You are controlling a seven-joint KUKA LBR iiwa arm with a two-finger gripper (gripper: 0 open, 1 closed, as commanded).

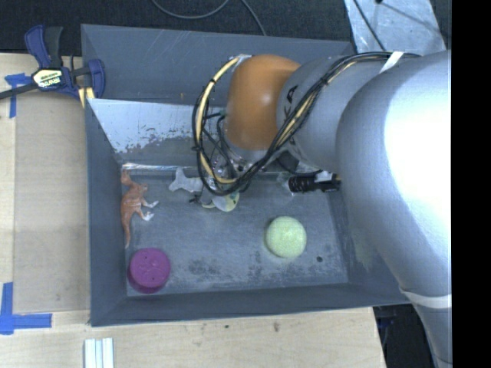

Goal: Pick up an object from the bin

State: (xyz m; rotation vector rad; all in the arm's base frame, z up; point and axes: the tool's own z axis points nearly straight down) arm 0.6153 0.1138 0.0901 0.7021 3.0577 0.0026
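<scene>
Orange wrist cover (257, 102) | over bin (103, 228) back-middle | pale scrap (228, 202) beneath, half hidden

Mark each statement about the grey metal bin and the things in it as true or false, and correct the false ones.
1. The purple round disc lies in the near left corner of the grey metal bin. True.
2. The pale green ball rests against the orange toy animal. False: they lie well apart, the ball in the right half and the animal by the left wall.
3. The orange toy animal lies farther back in the bin than the purple round disc. True.
4. The small pale grey toy figure lies in the near right corner. False: it lies near the back wall, just left of the arm's cables.
5. The arm's orange cover hangs over the back of the bin. True.
</scene>
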